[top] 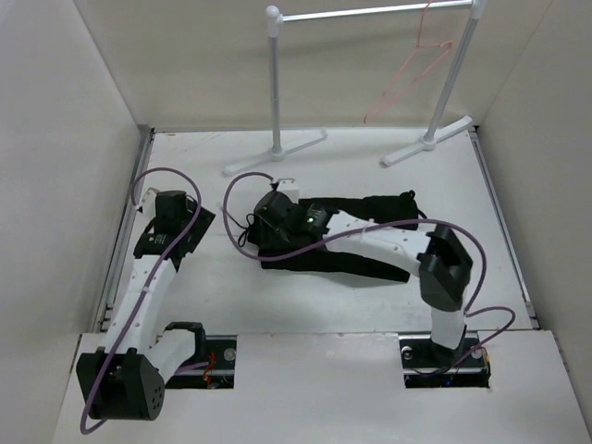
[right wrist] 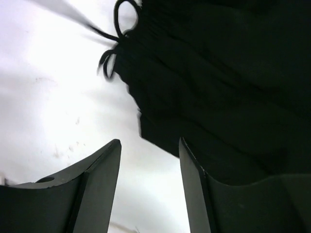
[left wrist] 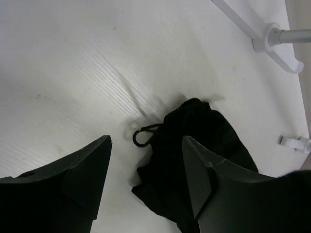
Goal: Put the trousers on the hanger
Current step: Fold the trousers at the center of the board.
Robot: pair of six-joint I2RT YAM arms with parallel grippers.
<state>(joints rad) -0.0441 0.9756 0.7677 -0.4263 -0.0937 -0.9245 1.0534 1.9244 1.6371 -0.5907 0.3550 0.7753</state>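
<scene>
The black trousers (top: 370, 205) lie crumpled across the middle of the table, waist end with a drawstring loop to the left. The pink wire hanger (top: 418, 65) hangs from the right end of the rack rail at the back. My right gripper (top: 262, 227) is over the waist end; in the right wrist view (right wrist: 149, 143) it is open and empty, with the edge of the trousers (right wrist: 218, 73) just ahead of the jaws. My left gripper (top: 190, 222) is to the left of the trousers; in the left wrist view (left wrist: 146, 141) it is open, with the trousers (left wrist: 194, 145) between and beyond the fingertips.
The white rack (top: 275, 83) stands at the back on two feet; one foot shows in the left wrist view (left wrist: 272, 36). A small white piece (top: 285, 185) sits on top of my right gripper. White walls close in the left, right and back. Purple cables loop over both arms.
</scene>
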